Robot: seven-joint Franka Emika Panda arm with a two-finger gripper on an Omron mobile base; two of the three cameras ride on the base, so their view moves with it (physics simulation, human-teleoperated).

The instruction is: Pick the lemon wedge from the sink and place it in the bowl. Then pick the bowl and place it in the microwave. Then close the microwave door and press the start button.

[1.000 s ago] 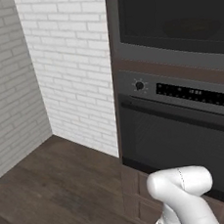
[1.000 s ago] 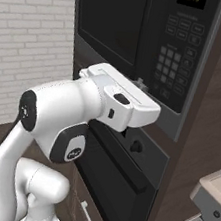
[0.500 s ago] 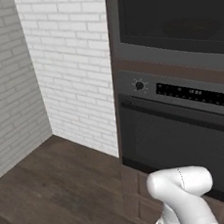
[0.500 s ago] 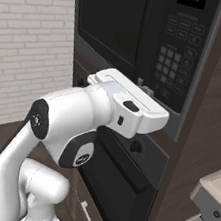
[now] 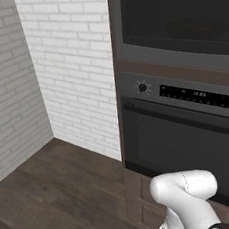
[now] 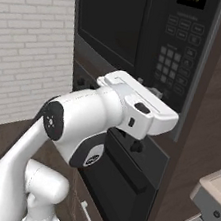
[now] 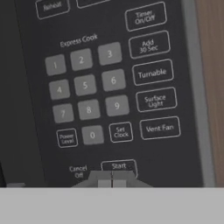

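- Black microwave door (image 6: 114,22) sits flush in its frame, so the job is down to the button press.
- White arm has pushed forward over the last second, carrying the gripper (image 7: 112,180) slightly rightward at the microwave's lower edge, by the keypad (image 7: 85,85).
- Fingertips appear pressed together, right below the Start button (image 7: 119,166), touching or nearly so.
- Judged next: a short nudge onto Start; sliding sideways risks Cancel.
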